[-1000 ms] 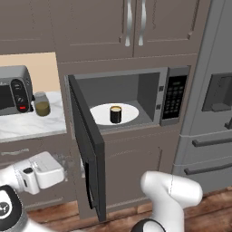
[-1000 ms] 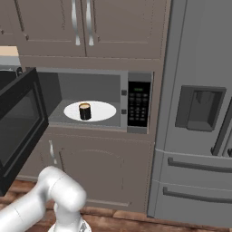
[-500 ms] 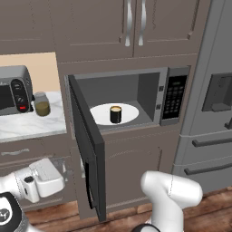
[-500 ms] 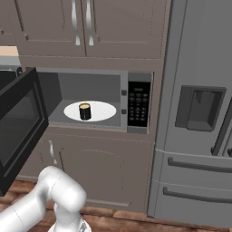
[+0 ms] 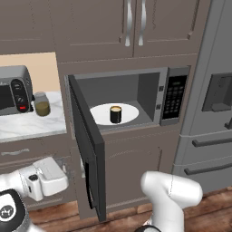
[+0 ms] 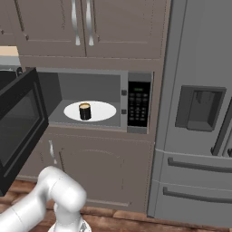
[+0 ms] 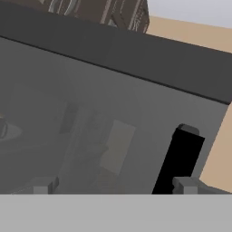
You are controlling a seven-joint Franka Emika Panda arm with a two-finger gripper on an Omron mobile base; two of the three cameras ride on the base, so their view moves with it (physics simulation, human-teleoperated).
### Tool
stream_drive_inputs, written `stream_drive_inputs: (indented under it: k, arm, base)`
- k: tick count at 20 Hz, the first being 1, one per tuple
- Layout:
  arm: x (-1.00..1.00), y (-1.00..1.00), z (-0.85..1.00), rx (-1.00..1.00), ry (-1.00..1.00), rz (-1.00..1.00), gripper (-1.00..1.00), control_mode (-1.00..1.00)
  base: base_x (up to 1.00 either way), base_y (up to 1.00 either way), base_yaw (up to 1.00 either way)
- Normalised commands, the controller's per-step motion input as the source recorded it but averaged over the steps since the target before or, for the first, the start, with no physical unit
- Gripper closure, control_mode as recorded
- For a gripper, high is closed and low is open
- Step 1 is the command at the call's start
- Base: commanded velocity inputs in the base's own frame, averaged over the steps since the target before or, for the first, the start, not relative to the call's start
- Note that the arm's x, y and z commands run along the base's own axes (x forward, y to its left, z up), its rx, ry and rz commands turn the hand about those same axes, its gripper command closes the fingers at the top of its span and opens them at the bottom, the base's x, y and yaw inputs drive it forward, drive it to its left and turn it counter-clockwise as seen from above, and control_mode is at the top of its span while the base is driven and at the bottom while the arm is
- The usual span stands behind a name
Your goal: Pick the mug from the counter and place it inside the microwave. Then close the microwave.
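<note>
Half is done: the mug (image 5: 116,114) stands inside the microwave (image 5: 174,96), door (image 5: 88,149) open, gripper (image 7: 113,186) jaws spread and empty.

The microwave (image 5: 136,97) door is shiny black glass. The tabletop (image 5: 27,124) is smooth white marble. The floor (image 5: 213,213) is wood.

We cannot make out the mug's (image 5: 116,114) handle in either base view; it is too small. The microwave (image 6: 136,104) door (image 6: 18,122) runs off the left edge of the right base view. In the hand view the 2 fingertips (image 7: 183,185) are cut by the bottom band, and the door handle's (image 7: 179,159) lower end is hidden there. The toaster oven (image 5: 13,90) is clipped at the left edge.
</note>
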Motion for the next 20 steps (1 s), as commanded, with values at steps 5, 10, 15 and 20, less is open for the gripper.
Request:
stream_drive_inputs:
  k: [5, 10, 15, 20]
  arm:
    - [0.0, -0.48, 0.0, 0.1, 0.0, 0.0, -1.0, -1.0]
    - [-0.05, -0.41, 0.0, 0.08, 0.0, 0.0, -1.0, -1.0]
    - [-0.04, -0.42, 0.0, 0.05, 0.0, 0.0, -1.0, -1.0]
    - [0.0, -0.43, 0.0, 0.01, 0.0, 0.0, -1.0, -1.0]
  base:
    - [0.0, 0.0, 0.0]
    - [0.0, 0.0, 0.0]
    - [0.0, 0.0, 0.0]
    - [0.0, 0.0, 0.0]
